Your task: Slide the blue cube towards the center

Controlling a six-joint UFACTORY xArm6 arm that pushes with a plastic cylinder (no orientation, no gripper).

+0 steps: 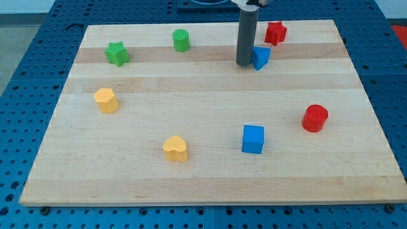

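Observation:
The blue cube (253, 139) sits on the wooden board (210, 184) at the lower middle-right. My tip (244, 63) stands near the view's top, far behind the cube. It is right beside a small blue triangular block (261, 57), at that block's left edge. I cannot tell whether they touch.
A red star (275, 32) lies at the top right, a red cylinder (315, 118) at the right. A green cylinder (181, 40) and a green star (117, 53) lie at the top left. Two yellow blocks lie at the left (107, 100) and lower middle (176, 148).

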